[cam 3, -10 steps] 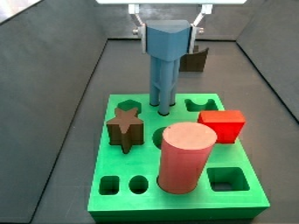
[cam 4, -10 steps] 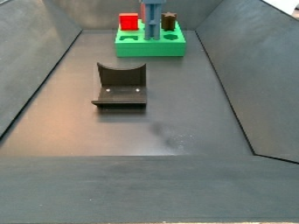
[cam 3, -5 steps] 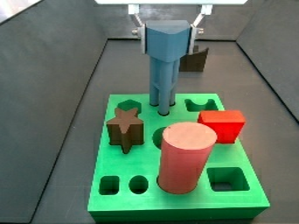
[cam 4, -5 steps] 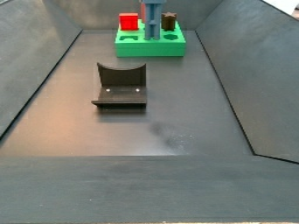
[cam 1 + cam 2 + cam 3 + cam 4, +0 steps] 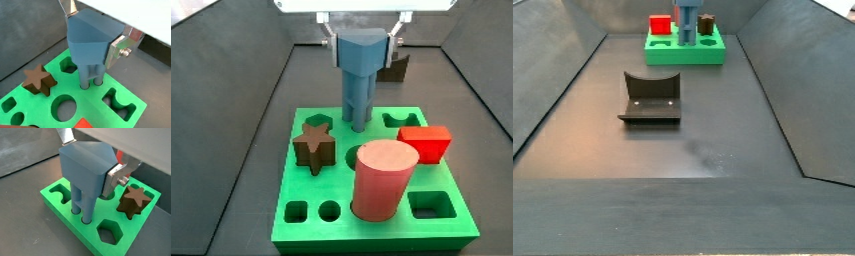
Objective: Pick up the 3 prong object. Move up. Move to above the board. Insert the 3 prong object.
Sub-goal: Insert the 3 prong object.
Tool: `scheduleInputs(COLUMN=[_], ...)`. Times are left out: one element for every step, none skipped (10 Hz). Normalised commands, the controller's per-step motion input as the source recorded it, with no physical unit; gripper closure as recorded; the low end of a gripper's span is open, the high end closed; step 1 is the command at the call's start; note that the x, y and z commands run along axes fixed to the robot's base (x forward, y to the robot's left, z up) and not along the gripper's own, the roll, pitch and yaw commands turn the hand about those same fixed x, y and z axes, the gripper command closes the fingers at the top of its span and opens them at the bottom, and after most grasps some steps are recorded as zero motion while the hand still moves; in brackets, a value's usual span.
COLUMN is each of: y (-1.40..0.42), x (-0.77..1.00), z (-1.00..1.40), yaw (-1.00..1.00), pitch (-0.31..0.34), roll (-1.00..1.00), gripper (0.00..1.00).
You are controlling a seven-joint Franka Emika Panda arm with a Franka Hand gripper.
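The gripper [image 5: 362, 38] hangs over the far half of the board [image 5: 374, 235], its flat silver fingers [image 5: 121, 46] pressed against the two sides of the wide head of the 3 prong object [image 5: 360, 78]. So the jaws are closed down to the width of that head and have hold of it. The steel-blue piece stands upright, and in both wrist views its narrow legs [image 5: 83, 208] go down into small round holes in the green slab [image 5: 124, 122], so the prongs are at least partly in; how deep they sit I cannot tell from here.

On the board, a dark brown star piece [image 5: 314, 145] stands to the left of the prong piece, a red block [image 5: 425, 143] sits to its right, and a fat pink cylinder [image 5: 382, 180] rises in the near middle. Open holes show along the near edge of the slab, among them a square one [image 5: 430, 206] at the right. In a wrist view a six-sided hole [image 5: 109, 233] lies open just beside the legs, with the star [image 5: 133, 202] a little way off.

From the long side view, the board [image 5: 684, 51] sits at the far end of the grey bin, with the blue piece [image 5: 687, 22] rising from it. The dark fixture [image 5: 651, 98] stands on the floor well apart from the board, nearer the middle.
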Motion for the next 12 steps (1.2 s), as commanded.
scheduleInputs(y=[-0.02, -0.01, -0.01, -0.02, -0.05, -0.07, -0.09, -0.11, -0.15, -0.13, -0.08, 0.00], x=[0.00, 0.00, 0.00, 0.01, 0.11, 0.20, 0.19, 0.27, 0.37, 0.43, 0.16, 0.00], z=[-0.17, -0.20, -0.19, -0.20, -0.27, -0.34, -0.31, -0.45, -0.68, -0.72, -0.87, 0.00], yaw=[0.00, 0.00, 0.00, 0.00, 0.00, 0.00, 0.00, -0.03, -0.05, -0.04, -0.01, 0.00], pitch=[-0.077, -0.037, 0.000, 0.000, 0.023, 0.060, 0.046, 0.090, 0.120, 0.077, 0.000, 0.000], roll=[0.00, 0.00, 0.05, 0.07, 0.15, 0.16, 0.15, 0.19, 0.27, 0.27, 0.25, 0.00], gripper=[1.00, 1.00, 1.00, 1.00, 1.00, 1.00, 1.00, 1.00, 1.00, 1.00, 1.00, 1.00])
